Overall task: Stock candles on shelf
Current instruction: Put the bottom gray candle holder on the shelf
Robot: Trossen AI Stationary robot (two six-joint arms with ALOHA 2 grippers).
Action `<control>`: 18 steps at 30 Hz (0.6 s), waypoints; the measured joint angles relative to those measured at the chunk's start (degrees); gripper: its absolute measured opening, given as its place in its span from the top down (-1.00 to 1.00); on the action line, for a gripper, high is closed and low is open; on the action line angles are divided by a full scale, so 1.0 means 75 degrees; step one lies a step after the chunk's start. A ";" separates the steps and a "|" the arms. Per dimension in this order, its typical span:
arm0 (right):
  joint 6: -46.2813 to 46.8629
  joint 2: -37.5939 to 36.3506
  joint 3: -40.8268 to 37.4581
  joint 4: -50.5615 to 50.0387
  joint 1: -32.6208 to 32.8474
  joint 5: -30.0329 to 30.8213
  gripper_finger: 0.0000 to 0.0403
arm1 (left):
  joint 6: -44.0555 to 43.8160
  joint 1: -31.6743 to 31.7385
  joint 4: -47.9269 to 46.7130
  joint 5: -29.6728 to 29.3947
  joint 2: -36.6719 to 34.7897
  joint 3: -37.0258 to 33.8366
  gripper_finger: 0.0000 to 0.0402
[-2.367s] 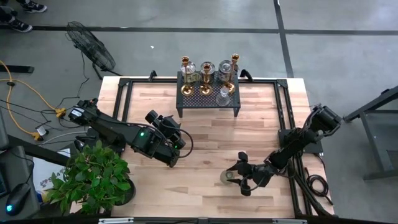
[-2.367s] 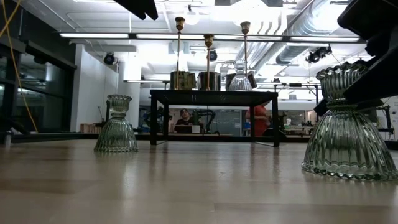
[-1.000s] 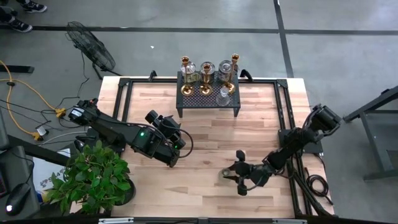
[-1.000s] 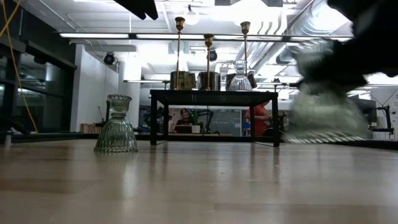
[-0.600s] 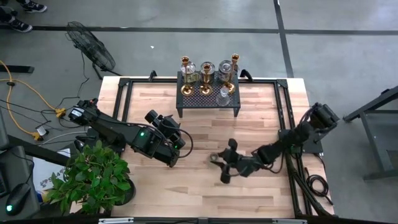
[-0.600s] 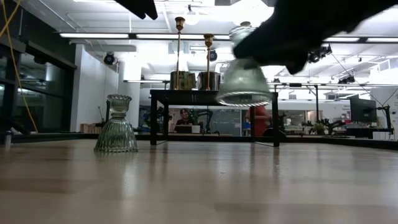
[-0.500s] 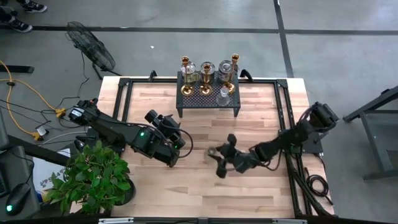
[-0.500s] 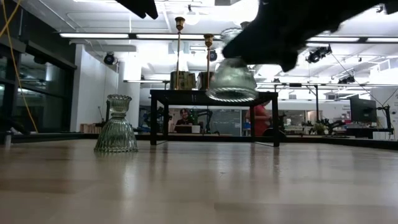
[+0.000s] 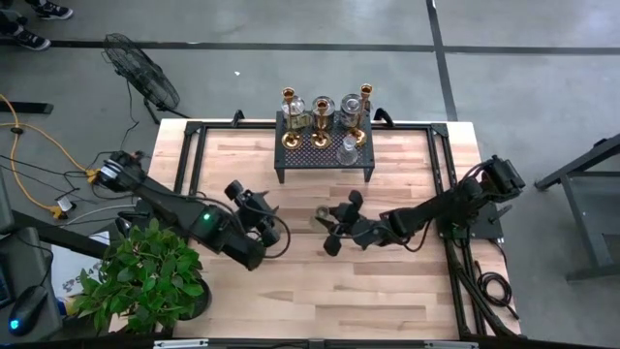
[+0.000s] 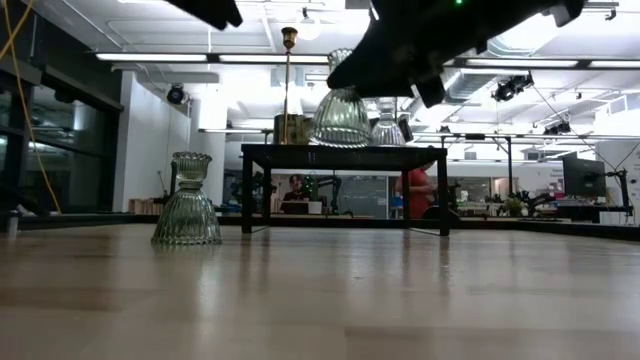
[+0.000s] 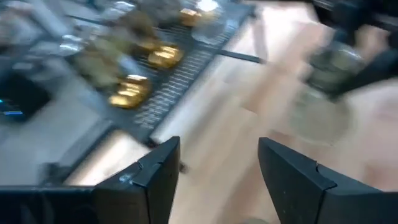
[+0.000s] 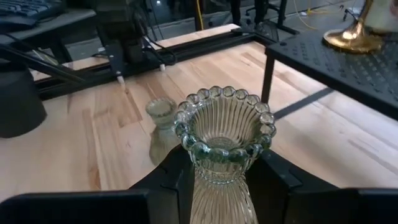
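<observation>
1. Wooden bench [image 9: 320,281] planks fill the high view, with a black mesh shelf [image 9: 325,153] at the middle of the far edge and a leafy potted plant [image 9: 145,276] at the near left corner.
2. On the shelf stand brass candlesticks [image 9: 288,118] and clear glass candle holders [image 9: 349,147].
3. Right gripper [image 9: 329,225] hangs above the bench's middle, just short of the shelf's front, its fingers [image 12: 168,180] clamped around the waist of a ribbed glass candle holder [image 12: 224,140], which is lifted clear of the wood.
4. Left gripper [image 9: 263,225] hovers nearby toward the left edge, its fingers [image 11: 158,177] spread apart and holding nothing.
5. Another ribbed glass candle holder [image 10: 187,200] rests upright on the bench, well apart from the shelf.
</observation>
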 joint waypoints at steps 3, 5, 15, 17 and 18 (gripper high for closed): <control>-0.0160 0.0000 0.0059 -0.0005 -0.0032 -0.0017 0.47 | 0.1651 0.0015 0.2256 0.0826 -0.0620 -0.0998 -0.04; -0.0183 0.0000 0.0081 0.0003 -0.0104 -0.0015 0.47 | 0.2742 0.0076 0.3773 0.1294 -0.1034 -0.1727 -0.04; -0.0307 0.0000 0.0139 0.0765 -0.0676 0.0196 0.47 | 0.4913 0.0705 0.8571 0.3389 -0.2892 -0.5237 -0.04; -0.0308 0.0003 0.0347 0.0676 -0.0834 0.0205 0.47 | 0.5017 0.0868 0.9528 0.3678 -0.3153 -0.5860 -0.04; -0.0310 0.0003 0.0494 0.0542 -0.0920 0.0228 0.47 | 0.5074 0.0921 0.9976 0.3716 -0.3244 -0.6134 -0.04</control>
